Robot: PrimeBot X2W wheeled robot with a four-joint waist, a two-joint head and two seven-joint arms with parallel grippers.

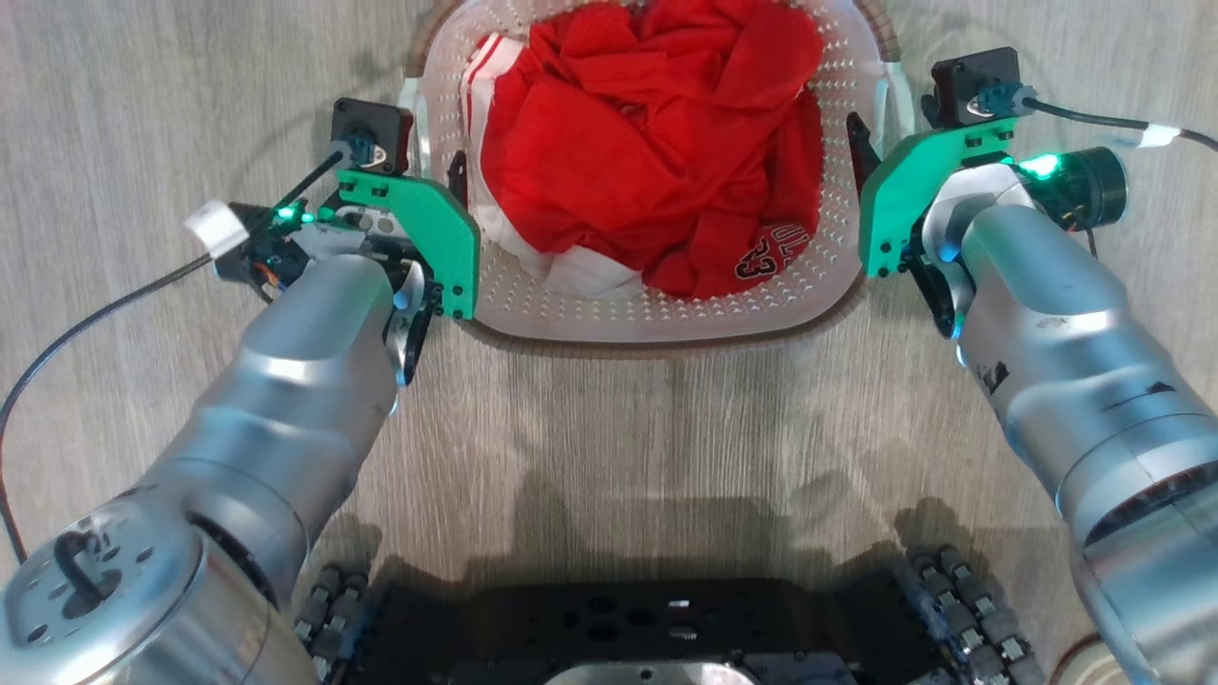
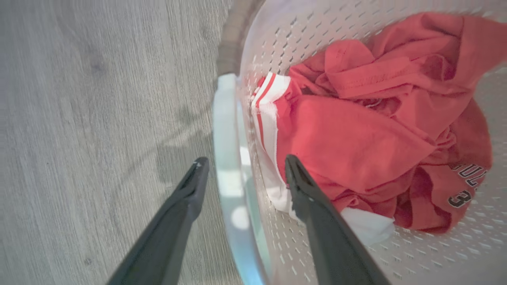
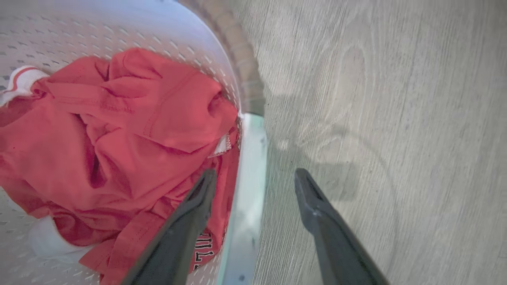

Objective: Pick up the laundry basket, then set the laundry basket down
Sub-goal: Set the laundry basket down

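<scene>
Sitting on the wood floor (image 1: 609,428), the laundry basket (image 1: 657,319) holds red clothing (image 1: 647,152).
Left pincer (image 2: 245,161) and right pincer (image 3: 255,173) are released, each straddling a white handle (image 2: 225,130) without clamping.

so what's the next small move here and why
Probably lift both tools straight off the handles. The laundry basket sits on the floor, and the left tool and right tool both stand open, one finger either side of a handle, gripping nothing, so the set-down looks done.
</scene>
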